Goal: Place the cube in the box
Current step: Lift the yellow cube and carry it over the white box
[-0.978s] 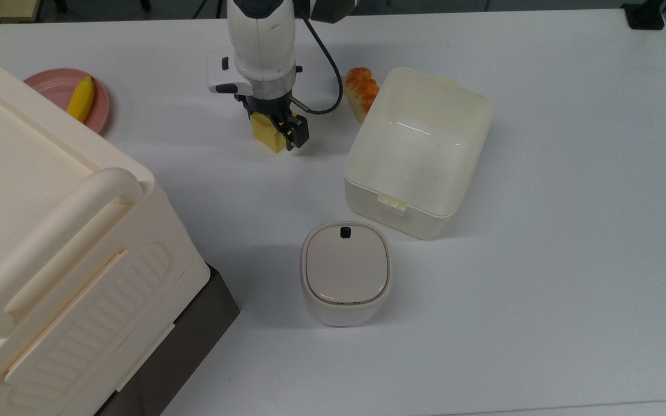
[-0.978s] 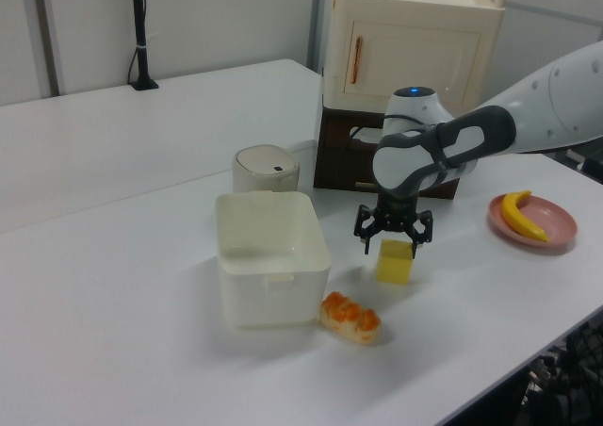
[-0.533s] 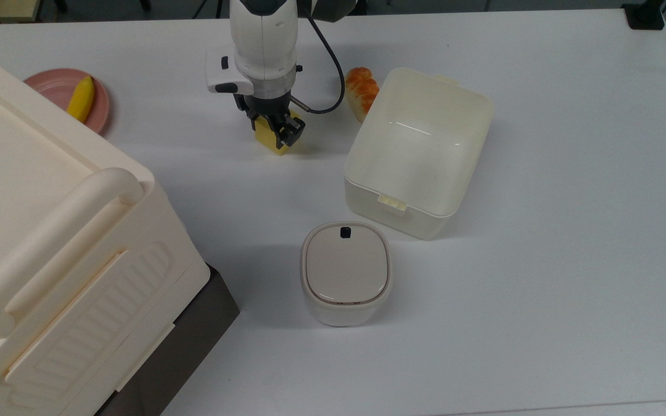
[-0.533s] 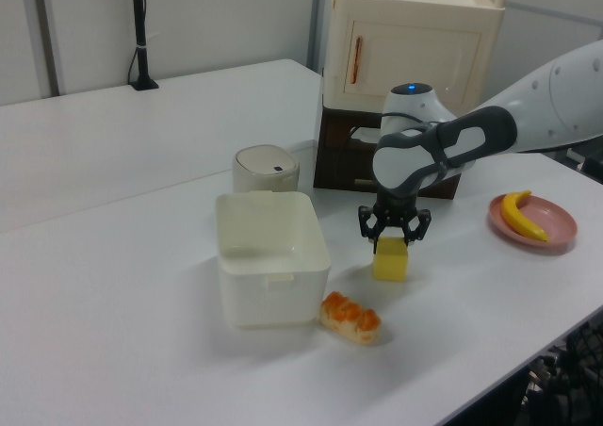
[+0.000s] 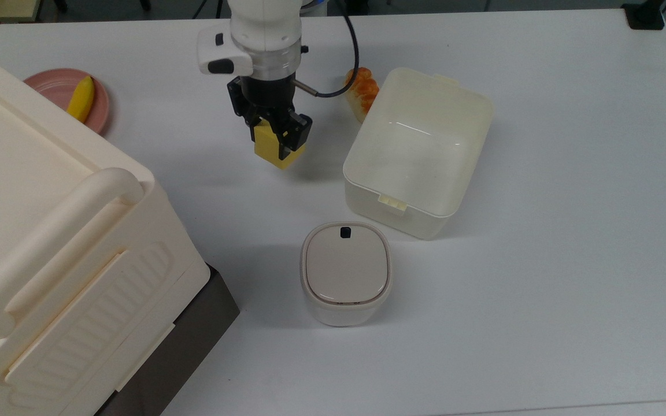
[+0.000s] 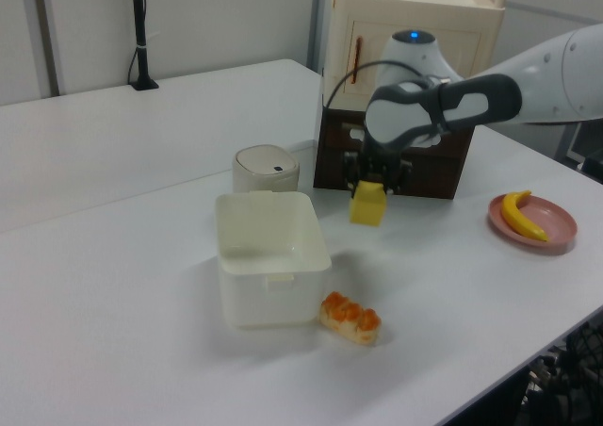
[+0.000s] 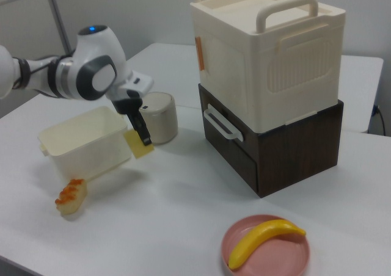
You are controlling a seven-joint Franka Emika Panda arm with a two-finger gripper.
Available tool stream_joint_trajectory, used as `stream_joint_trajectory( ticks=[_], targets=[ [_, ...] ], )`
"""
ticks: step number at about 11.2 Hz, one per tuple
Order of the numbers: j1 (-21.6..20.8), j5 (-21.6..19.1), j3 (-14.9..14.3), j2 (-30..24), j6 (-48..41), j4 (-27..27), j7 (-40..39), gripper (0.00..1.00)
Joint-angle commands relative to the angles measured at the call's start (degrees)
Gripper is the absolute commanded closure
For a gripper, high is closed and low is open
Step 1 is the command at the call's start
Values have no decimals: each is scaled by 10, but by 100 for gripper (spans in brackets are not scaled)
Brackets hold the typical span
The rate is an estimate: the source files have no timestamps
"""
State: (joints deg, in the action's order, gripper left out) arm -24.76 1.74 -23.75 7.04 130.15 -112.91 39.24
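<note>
My gripper [image 5: 275, 138] [image 6: 372, 190] [image 7: 139, 135] is shut on the small yellow cube [image 5: 278, 151] [image 6: 368, 204] [image 7: 139, 146] and holds it in the air above the table. The box [image 5: 420, 150] [image 6: 271, 266] [image 7: 85, 141], an open off-white plastic container, stands on the table. In the top view it is to the right of the cube, about a hand's width apart. In the left view the lifted cube hangs just right of the box's far corner, above rim height.
A small bin with a beige lid [image 5: 346, 271] [image 6: 266, 169] [image 7: 157, 116] stands near the box. An orange pastry [image 5: 362, 86] [image 6: 350, 317] [image 7: 71, 196] lies by the box. A banana on a pink plate [image 5: 73, 98] [image 7: 266, 245] and a large cream case [image 5: 50, 242] [image 7: 269, 56] on a dark base take the top view's left.
The gripper closed on the cube and lifted it off the table. In the left view it has risen and shifted left, toward the box.
</note>
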Motion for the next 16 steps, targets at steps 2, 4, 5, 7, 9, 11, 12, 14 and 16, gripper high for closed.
stream_joint_trajectory(
  ticks=[2,4,5,7,9,11,12,14,16],
  targets=[
    [-7,-3,67,-30,-2,33,65,83],
    [-8,-3,119,-31,-2,41,94,83],
    [-8,-3,144,-33,-3,41,97,81],
    [-9,11,179,-31,-23,41,96,0],
    [-6,16,181,-31,-24,41,97,0],
    [-1,16,181,-32,-24,42,96,0],
    [0,16,180,-32,-24,42,96,0],
    [22,18,176,-39,-40,55,88,0],
    [56,55,184,-52,-109,73,-27,0]
  ],
)
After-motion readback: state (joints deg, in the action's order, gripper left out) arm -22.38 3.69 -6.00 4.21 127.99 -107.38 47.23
